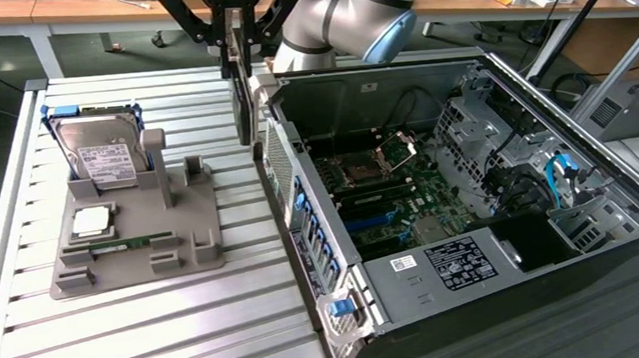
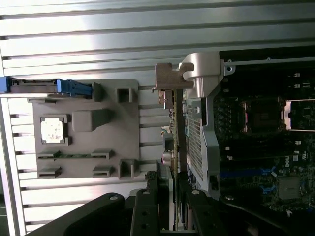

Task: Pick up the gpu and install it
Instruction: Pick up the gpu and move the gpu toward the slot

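The gpu (image 1: 243, 96) hangs upright and edge-on, a thin dark card with a silver bracket strip (image 2: 168, 78). My gripper (image 1: 233, 41) is shut on its upper edge. The card is lifted off the table, just outside the near wall of the open computer case (image 1: 297, 189), between the case and the grey holder. In the wrist view my gripper (image 2: 170, 196) clamps the gpu (image 2: 173, 132) between its black fingers (image 2: 146, 206), and the card's bracket end lies over the case's corner flange (image 2: 202, 73). The motherboard (image 1: 394, 195) inside the case lies to the exterior view's right of the card.
A grey holder (image 1: 132, 234) on the slatted table (image 1: 127, 327) carries an upright hard drive (image 1: 104, 156), a processor chip (image 1: 90, 220) and a green memory stick (image 1: 127, 241). The case walls and drive cages (image 1: 484, 125) rise around the motherboard.
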